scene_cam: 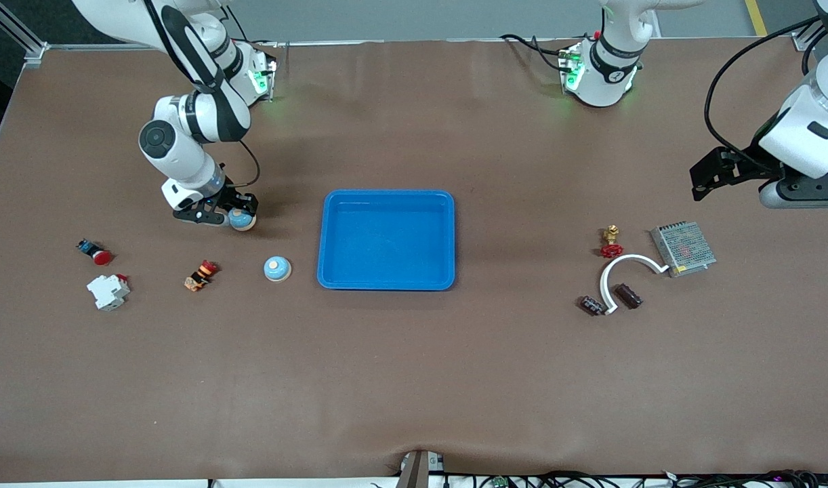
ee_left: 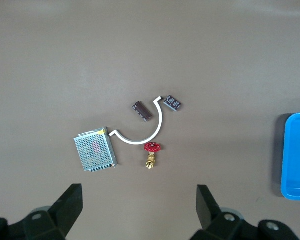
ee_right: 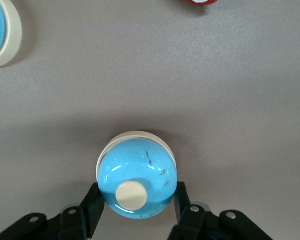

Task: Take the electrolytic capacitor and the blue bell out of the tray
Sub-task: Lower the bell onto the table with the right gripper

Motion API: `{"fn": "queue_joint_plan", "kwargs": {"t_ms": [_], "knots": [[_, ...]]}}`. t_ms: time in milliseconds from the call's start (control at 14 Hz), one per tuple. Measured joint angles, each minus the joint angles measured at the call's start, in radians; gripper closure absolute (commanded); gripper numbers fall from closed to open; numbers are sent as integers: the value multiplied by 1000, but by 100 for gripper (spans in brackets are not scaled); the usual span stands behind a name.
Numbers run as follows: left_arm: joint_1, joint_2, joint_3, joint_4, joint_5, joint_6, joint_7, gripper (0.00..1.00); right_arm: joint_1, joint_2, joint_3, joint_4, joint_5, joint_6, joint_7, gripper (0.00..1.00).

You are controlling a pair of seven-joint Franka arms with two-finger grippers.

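- Bell — the blue one, glossy dome on a cream base with a cream button on top — sits between the right gripper's fingers, which are closed on its sides; it is down at or just above the tabletop, toward the right arm's end and well apart from the tray.
- The relation the coming move turns on: the bell is already outside the tray rim, so by my judgement only letting go and lifting clear is left for this piece.
- In the right wrist view the dome tilts slightly toward the camera, with faint dark scuffs on the blue.
- A second blue bell stands upright nearer the front camera, between the held bell and the tray.
- The tray shows bare blue inside; nothing lies in it.
- Two dark boxy electronic components lie toward the left arm's end, beside a white curved strip, a red-handled brass valve and a metal mesh power supply.
- The left gripper waits high over that cluster with fingers spread wide, holding nothing.
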Motion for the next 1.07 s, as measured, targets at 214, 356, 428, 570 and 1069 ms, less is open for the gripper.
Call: {"fn": "queue_joint_plan", "kwargs": {"t_ms": [214, 356, 428, 570, 1069], "knots": [[3, 0, 0, 0, 0, 3, 0, 0, 0, 15, 0, 0, 0, 17, 0, 100], [6, 0, 0, 0, 0, 3, 0, 0, 0, 20, -1, 0, 0, 21, 0, 100], [7, 0, 1, 0, 0, 3, 0, 0, -1, 22, -1, 0, 0, 23, 0, 100], [7, 0, 1, 0, 0, 3, 0, 0, -2, 22, -1, 0, 0, 23, 0, 0], [7, 0, 1, 2, 0, 6, 0, 0, -18, 23, -1, 33, 0, -56, 0, 0]]}}
